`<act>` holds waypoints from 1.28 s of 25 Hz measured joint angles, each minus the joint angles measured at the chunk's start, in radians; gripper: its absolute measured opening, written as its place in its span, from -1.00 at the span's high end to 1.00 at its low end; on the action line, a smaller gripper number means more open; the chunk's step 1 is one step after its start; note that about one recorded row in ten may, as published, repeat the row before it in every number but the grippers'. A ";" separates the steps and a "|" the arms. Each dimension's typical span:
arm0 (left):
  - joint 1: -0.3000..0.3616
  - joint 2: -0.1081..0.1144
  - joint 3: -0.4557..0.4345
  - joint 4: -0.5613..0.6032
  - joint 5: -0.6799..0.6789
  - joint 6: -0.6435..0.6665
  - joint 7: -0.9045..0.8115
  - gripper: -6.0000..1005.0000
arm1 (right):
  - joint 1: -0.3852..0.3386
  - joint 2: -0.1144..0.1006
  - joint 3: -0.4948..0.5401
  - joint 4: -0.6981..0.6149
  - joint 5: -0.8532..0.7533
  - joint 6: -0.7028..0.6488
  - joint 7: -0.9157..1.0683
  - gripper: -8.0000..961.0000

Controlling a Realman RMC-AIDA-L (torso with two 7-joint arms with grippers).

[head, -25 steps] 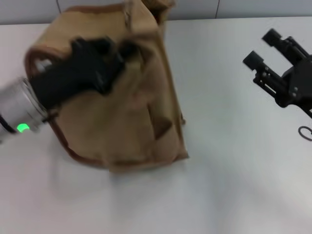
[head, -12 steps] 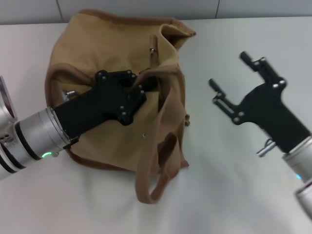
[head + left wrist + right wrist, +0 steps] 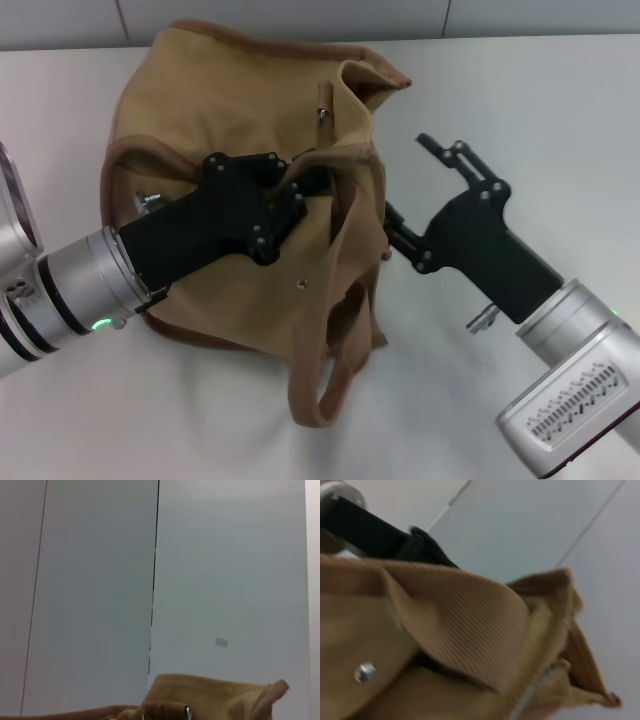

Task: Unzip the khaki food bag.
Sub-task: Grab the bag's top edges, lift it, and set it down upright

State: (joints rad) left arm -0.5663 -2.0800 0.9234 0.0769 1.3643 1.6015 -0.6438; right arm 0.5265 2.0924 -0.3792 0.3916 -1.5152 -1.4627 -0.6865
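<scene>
- Head view showed the khaki food bag (image 3: 240,150) lying slumped on the white surface (image 3: 520,110), one strap (image 3: 325,370) looping toward the robot.
- The left gripper (image 3: 310,180) lay across the bag's middle with its fingers buried in a gathered fold by the opening, clenched on the cloth, probably to pin the bag against a pull on the zipper.
- The right gripper (image 3: 412,195) stood just beside the bag's right edge, fingers spread and grasping nothing, likely poised to reach the small metal zipper pull (image 3: 322,114) near the bag's far end.
- The right wrist view looked close onto the bag's canvas and a silver snap (image 3: 365,673).
- Behind the surface ran a grey panelled wall (image 3: 225,580) with dark seams.
</scene>
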 joint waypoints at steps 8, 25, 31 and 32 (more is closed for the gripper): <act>-0.003 0.000 0.000 -0.003 0.002 0.002 0.001 0.82 | -0.005 0.000 0.117 0.001 -0.137 0.031 0.002 -0.34; -0.007 0.000 0.000 -0.016 0.002 -0.002 0.001 0.82 | 0.001 0.000 0.149 0.001 -0.143 0.021 0.099 -0.31; -0.012 0.000 0.000 -0.024 0.002 -0.002 0.003 0.82 | 0.002 0.000 0.157 0.002 -0.152 0.028 0.100 -0.31; -0.012 0.000 0.000 -0.024 0.002 -0.002 0.003 0.82 | 0.003 0.000 0.157 0.001 -0.161 0.029 0.100 -0.30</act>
State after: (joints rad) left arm -0.5779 -2.0800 0.9233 0.0524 1.3668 1.5996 -0.6403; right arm 0.5292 2.0924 -0.2222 0.3927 -1.6759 -1.4333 -0.5866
